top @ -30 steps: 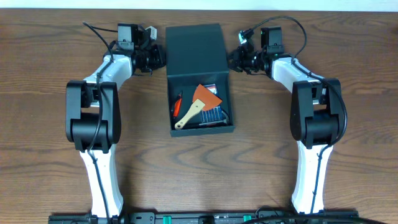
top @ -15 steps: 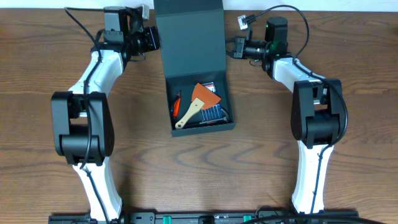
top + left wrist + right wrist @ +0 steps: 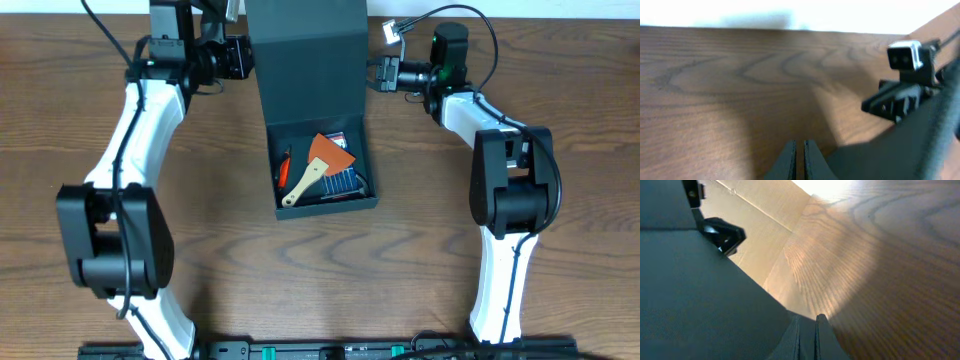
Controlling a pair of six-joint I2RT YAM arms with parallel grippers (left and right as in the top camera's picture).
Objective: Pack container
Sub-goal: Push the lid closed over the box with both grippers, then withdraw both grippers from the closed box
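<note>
The container (image 3: 326,206) is a dark teal box in mid-table in the overhead view. Its hinged lid (image 3: 306,60) is raised off the table at the far side. Inside lie an orange scraper with a wooden handle (image 3: 318,170), a blue item and a red tool. My left gripper (image 3: 243,58) is shut, against the lid's left edge. My right gripper (image 3: 376,76) is shut, against its right edge. In the left wrist view the fingers (image 3: 800,152) are together with the lid (image 3: 920,145) to their right. In the right wrist view the fingers (image 3: 807,330) are together beside the lid (image 3: 690,295).
The brown wooden table (image 3: 64,167) runs all round the box. Its far edge meets a white wall just behind the lid. Cables loop from both wrists. The right gripper shows across the lid in the left wrist view (image 3: 900,95).
Both grippers have moved toward the far edge and upward. The lid has swung up from lying flat on the table to a raised position. The left arm has stretched out.
</note>
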